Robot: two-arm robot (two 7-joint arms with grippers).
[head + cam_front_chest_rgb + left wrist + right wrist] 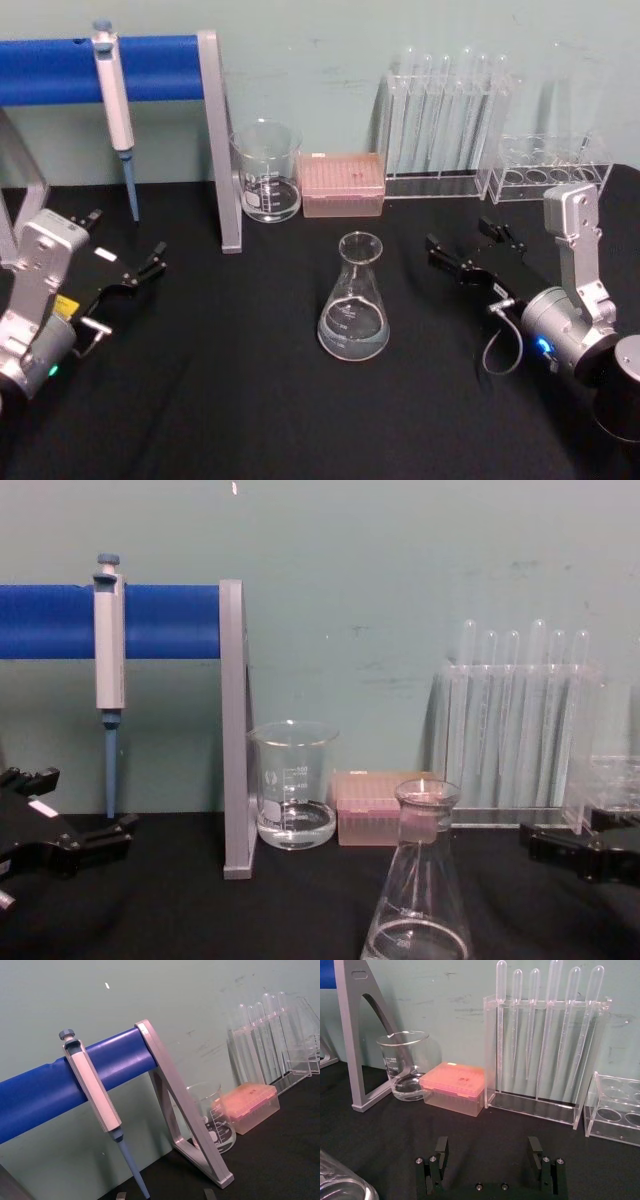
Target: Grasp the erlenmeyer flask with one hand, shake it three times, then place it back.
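Observation:
The erlenmeyer flask [354, 300] stands upright on the black table, mid-way between my two arms; it is clear glass with a wide base and a narrow neck. It rises large in the chest view [420, 880], and its edge shows in the right wrist view [340, 1182]. My right gripper [474, 246] hovers above the table to the flask's right, open and holding nothing, its two fingers spread wide in the right wrist view [488, 1150]. My left gripper [122, 243] sits to the flask's left near the stand, also open and holding nothing.
Behind the flask stand a glass beaker [267, 170] and a pink tip box [342, 184]. At the back right are a clear pipette rack [445, 120] and a tube holder [550, 170]. A blue bar stand [222, 140] holds a pipette [115, 100] at the back left.

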